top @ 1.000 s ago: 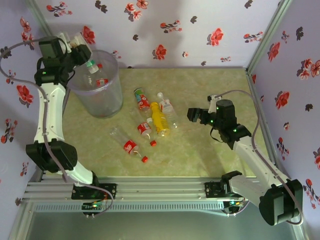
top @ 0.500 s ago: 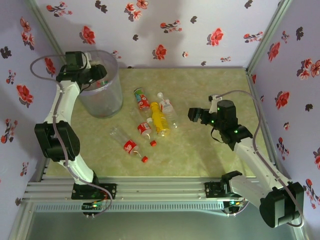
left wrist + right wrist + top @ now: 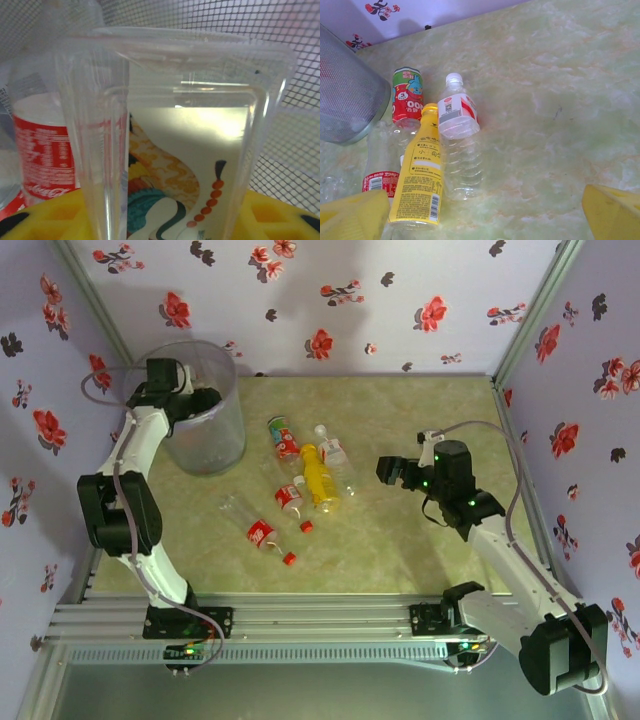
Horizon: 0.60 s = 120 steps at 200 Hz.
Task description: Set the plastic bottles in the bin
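Three walls (image 3: pixel 400 300) papered with red and dark flowers enclose the marbled green desk (image 3: pixel 430 410). An aluminium rail (image 3: pixel 320 620) is seen along the near edge of the desk, where both arms are bolted. The bin (image 3: pixel 215 440), a tall translucent greyish bucket with a round rim, is placed at the far left corner of the desk.

The left gripper (image 3: pixel 203 400) is positioned inside the bin and is surrounded by the bin's mesh-patterned wall. In the left wrist view its yellow fingers (image 3: pixel 280 220) are closed on a clear square-sided bottle (image 3: pixel 190 150) bearing a colourful printed label. A red-labelled bottle (image 3: pixel 45 150) is seen just beside it, also inside the bin.

Other plastic bottles (image 3: pixel 300 485) are scattered on their sides near the middle of the desk, to the right of the bin and apart from it. Among them are noted:
- a yellow bottle (image 3: pixel 320 478);
- a clear white-capped bottle (image 3: pixel 335 455) just beside the yellow one;
- a green-labelled bottle (image 3: pixel 283 437);
- a long clear bottle with a red label and red cap (image 3: pixel 258 532).

The right gripper (image 3: pixel 388 470) is positioned over the desk to the right of this group, facing it. Its fingers (image 3: pixel 612 212) are spread wide and nothing is held between them.
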### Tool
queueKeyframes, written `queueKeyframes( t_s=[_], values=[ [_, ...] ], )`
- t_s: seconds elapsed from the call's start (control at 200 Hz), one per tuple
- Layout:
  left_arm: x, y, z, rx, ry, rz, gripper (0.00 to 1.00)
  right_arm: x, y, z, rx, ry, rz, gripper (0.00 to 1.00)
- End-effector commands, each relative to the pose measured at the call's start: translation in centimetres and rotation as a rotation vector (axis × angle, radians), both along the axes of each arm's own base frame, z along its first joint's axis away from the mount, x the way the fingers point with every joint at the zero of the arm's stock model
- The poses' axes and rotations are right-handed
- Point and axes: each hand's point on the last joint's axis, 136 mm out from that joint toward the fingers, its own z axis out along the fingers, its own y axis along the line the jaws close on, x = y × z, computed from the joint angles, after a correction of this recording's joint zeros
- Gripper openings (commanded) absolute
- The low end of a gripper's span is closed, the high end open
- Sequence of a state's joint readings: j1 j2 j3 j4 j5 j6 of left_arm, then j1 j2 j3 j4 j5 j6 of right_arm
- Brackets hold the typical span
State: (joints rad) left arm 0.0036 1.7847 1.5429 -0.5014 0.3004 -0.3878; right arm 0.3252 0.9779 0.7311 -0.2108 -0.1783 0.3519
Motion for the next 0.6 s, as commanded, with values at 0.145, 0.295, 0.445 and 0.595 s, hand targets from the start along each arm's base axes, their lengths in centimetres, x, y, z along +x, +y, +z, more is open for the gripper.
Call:
queueKeyframes(
  t_s=[0.145,0.295,0.445,0.595],
  values=[
    [-0.2,-0.3,-0.7,0.009,0.018,-0.034,0.69,0.2,-0.7,-1.0,-0.042,0.029,-0.026,0.99],
    [-0.2,-0.3,0.9,0.019,-0.006,-0.042,0.85,0.4,-0.5,-1.5,-0.051,0.044,-0.014,0.99],
    [-0.3,-0.3,2.9,0.025,-0.041,-0.049,0.91,0.4,-0.8,-2.3,-0.094,0.08,-0.026,0.99],
    [-0.7,-0.2,5.6,0.031,-0.092,-0.052,0.92,0.4,-0.7,-3.1,-0.17,0.113,-0.034,0.98]
  ],
)
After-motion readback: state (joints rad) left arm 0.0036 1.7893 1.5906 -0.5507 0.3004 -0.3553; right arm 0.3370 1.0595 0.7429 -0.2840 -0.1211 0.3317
